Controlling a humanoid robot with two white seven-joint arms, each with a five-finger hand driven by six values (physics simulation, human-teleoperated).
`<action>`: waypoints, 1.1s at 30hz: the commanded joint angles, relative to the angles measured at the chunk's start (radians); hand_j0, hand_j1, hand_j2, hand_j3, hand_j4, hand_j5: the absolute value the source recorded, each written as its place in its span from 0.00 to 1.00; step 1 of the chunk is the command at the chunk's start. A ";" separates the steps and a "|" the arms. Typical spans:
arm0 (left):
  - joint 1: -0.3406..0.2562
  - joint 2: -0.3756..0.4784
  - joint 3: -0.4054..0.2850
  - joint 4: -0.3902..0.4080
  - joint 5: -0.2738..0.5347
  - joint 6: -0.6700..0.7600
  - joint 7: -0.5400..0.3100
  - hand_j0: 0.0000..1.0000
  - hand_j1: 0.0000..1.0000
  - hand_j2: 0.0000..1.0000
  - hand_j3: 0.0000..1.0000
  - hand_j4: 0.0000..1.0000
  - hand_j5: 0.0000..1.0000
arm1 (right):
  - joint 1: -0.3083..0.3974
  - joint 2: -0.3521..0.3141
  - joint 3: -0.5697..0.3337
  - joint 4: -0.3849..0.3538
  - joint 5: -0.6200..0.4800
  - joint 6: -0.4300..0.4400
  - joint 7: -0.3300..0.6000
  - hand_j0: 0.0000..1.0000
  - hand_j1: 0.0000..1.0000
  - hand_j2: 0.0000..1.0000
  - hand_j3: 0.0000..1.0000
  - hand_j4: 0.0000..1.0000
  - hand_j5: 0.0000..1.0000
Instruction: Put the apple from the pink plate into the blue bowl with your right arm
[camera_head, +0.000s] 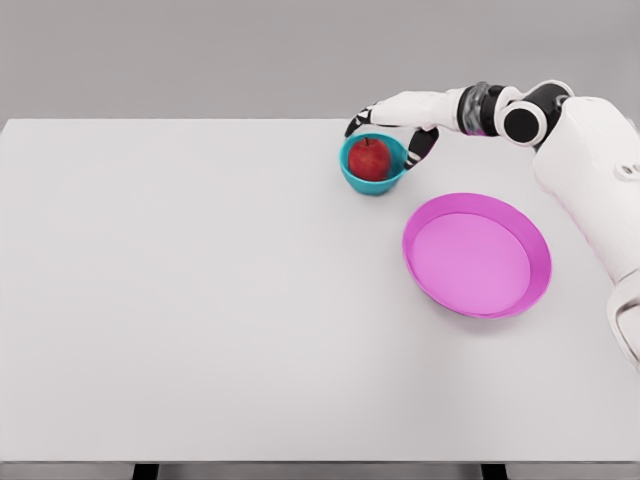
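From the head view, we have the apple (370, 159) sitting down inside the bowl (373, 182), red against the teal-blue wall, and the plate (477, 255) lies bare nearer to us and to the right, apart from the bowl. Our right robot hand (392, 128) arches over the far side of the bowl, dark-tipped fingers (356, 123) reaching round the left of the rim and another digit dropping down beside the right rim. The fingers look spread and loose, not clamped on the fruit; we judge the apple is let go, though the far fingertips are partly hidden behind the bowl, so contact there is hard to rule out. So the step in hand, as we read it, is the release and the way out. To do it well we want the fingers held wide, then a straight lift up before any sideways pull, so that no fingertip catches the rim and drags or tips the bowl; it is light-looking and stands free on the surface (200, 300). The apple lies just below and slightly in front of the palm, between the reaching digits. The left arm does not show at all.
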 joint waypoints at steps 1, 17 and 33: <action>0.000 0.000 0.000 0.000 0.000 0.000 0.000 1.00 1.00 1.00 1.00 1.00 1.00 | -0.002 0.004 -0.002 0.001 -0.005 0.004 0.000 1.00 1.00 1.00 1.00 1.00 1.00; 0.000 0.000 0.000 0.000 0.000 0.000 0.000 1.00 1.00 1.00 1.00 1.00 1.00 | 0.138 -0.235 -0.318 -0.241 -0.066 -0.075 0.000 1.00 1.00 1.00 1.00 1.00 1.00; 0.000 0.000 0.000 0.000 0.000 -0.001 0.000 1.00 1.00 1.00 1.00 1.00 1.00 | 0.503 -0.238 -0.775 -0.398 -0.072 -0.075 0.000 1.00 1.00 1.00 1.00 1.00 1.00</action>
